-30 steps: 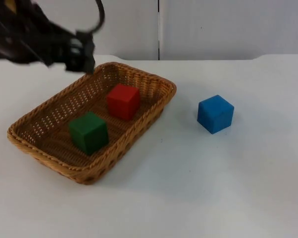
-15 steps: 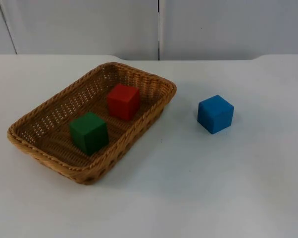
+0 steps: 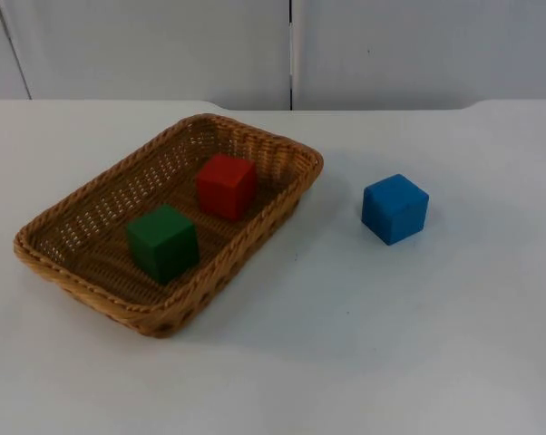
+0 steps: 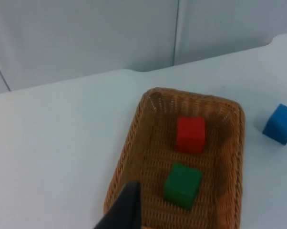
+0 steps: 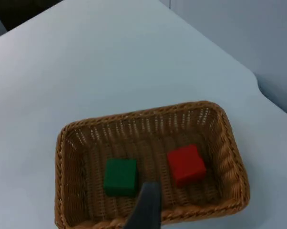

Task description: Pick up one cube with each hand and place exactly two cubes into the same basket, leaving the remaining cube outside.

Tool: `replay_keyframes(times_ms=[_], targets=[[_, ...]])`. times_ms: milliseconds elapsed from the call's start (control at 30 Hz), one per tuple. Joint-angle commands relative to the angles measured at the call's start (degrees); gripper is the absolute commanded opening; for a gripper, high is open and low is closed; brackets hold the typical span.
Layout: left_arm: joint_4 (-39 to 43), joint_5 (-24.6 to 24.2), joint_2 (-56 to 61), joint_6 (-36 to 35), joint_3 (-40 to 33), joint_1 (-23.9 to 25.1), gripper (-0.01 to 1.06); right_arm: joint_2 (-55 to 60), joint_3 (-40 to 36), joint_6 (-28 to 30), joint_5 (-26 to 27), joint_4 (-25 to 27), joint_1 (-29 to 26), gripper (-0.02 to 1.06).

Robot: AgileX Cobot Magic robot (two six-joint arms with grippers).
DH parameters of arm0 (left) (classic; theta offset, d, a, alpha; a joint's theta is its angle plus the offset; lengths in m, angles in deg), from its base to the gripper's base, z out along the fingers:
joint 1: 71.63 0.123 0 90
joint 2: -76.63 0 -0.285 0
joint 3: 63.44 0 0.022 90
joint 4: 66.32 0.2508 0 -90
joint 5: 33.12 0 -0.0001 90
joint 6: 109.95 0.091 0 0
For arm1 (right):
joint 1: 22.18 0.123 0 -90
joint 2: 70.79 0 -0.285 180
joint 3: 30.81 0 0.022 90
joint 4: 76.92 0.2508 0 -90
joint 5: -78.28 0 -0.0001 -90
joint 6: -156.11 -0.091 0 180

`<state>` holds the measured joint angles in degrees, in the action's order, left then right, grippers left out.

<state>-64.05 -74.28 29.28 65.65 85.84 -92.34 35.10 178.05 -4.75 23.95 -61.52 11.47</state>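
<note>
A single black, matte fingertip of the left gripper (image 4: pixel 122 212) is seen in the left wrist view, shaped as a flat blade that narrows to a blunt tip, with one straight edge and one slanted edge. A dark grey, smooth fingertip of the right gripper (image 5: pixel 146 207) is seen in the right wrist view, tapered likewise, its upper end squared off.

Lab-style robot test bench: plain white surface (image 3: pixel 364 362) filling the frame, ending at a bare grey panelled partition wall (image 3: pixel 164 45) along the top. Props are staged: woven wicker basket (image 3: pixel 273 149) at left, plain coloured cubes, no household clutter.
</note>
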Motion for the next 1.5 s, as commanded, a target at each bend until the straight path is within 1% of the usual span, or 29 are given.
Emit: replay_keyframes(times_ms=[0,67,100,133,200,233,267,300,400,433,533,567,600,733,800,900,967,1100,1133,1233,1300,1333,1467], targets=[[-1.48,-0.57,5.22,0.22,-3.95,0.16,0.97,-4.45,-6.38,0.42,5.06,-0.13,0.24,0.76],[-2.27,-1.36,8.70,0.22,-6.03,0.16,0.97,-10.24,-15.25,0.98,10.58,-0.13,0.24,0.76],[-2.27,-1.36,8.70,0.22,-6.03,0.16,0.97,-10.24,-15.25,0.98,10.58,-0.13,0.24,0.76],[-2.59,-2.36,11.25,0.50,-7.20,0.16,0.97,-12.70,-20.09,0.98,13.71,-0.13,0.24,0.76],[-2.71,-5.29,15.72,1.77,-8.32,0.16,0.97,-18.60,-28.44,1.11,19.12,-0.13,0.24,0.76],[-2.84,-7.64,19.09,2.47,-8.58,0.16,0.97,-21.34,-32.46,1.25,20.70,-0.13,0.24,0.76],[-2.84,-7.64,19.09,2.47,-8.58,0.16,0.97,-21.34,-32.46,1.25,20.70,-0.13,0.24,0.76],[-2.84,-8.74,21.13,2.73,-8.87,0.16,0.97,-24.89,-37.85,1.25,22.97,-0.13,0.24,0.76],[-2.84,-10.20,26.62,2.90,-10.46,0.16,0.97,-31.51,-46.06,1.25,26.21,-0.13,0.24,0.76],[-2.84,-10.20,26.62,2.90,-10.46,0.16,0.97,-31.51,-46.06,1.25,26.21,-0.13,0.24,0.76],[-3.35,-12.13,31.36,2.90,-12.98,0.16,0.97,-37.51,-51.80,1.25,27.42,-0.27,0.24,0.76],[-3.35,-13.36,32.88,2.90,-13.38,0.16,0.97,-39.55,-53.38,1.25,27.42,-0.27,0.24,0.76],[-3.35,-13.36,32.88,2.90,-13.38,0.16,0.97,-39.55,-53.38,1.25,27.42,-0.27,0.24,0.76],[-3.35,-15.69,38.81,2.90,-13.60,0.16,0.97,-48.45,-58.90,1.25,27.00,-0.27,0.24,0.76],[-3.35,-16.00,39.57,2.90,-13.65,0.16,0.97,-50.43,-59.97,1.25,26.92,-0.27,0.24,0.76],[-3.14,-18.80,39.57,2.90,-13.88,0.16,0.97,-55.39,-62.44,0.81,25.80,-0.27,0.24,0.76],[-3.14,-19.20,39.57,2.90,-14.38,0.16,0.97,-57.20,-63.25,0.52,25.17,-0.27,0.24,0.76],[-3.14,-19.54,39.57,2.90,-16.81,0.16,0.97,-63.38,-65.45,-0.21,20.22,-0.27,0.24,0.76],[-3.14,-19.54,39.57,2.90,-16.81,0.16,0.97,-63.38,-65.45,-0.21,20.22,-0.27,0.24,0.76],[-2.98,-19.43,39.57,2.90,-17.04,0.16,0.97,-68.57,-67.28,-0.78,16.41,-0.27,0.24,0.76],[-2.27,-19.94,39.57,5.04,-17.15,0.16,0.97,-71.98,-68.97,-2.42,14.70,-0.81,0.24,0.76],[-2.27,-19.94,39.57,5.04,-17.15,0.16,0.97,-71.98,-68.97,-2.42,14.70,-0.81,0.24,0.76],[-2.59,-20.43,39.57,5.21,-18.20,0.16,0.97,-80.42,-70.85,-11.22,7.96,-7.89,0.24,0.76]])
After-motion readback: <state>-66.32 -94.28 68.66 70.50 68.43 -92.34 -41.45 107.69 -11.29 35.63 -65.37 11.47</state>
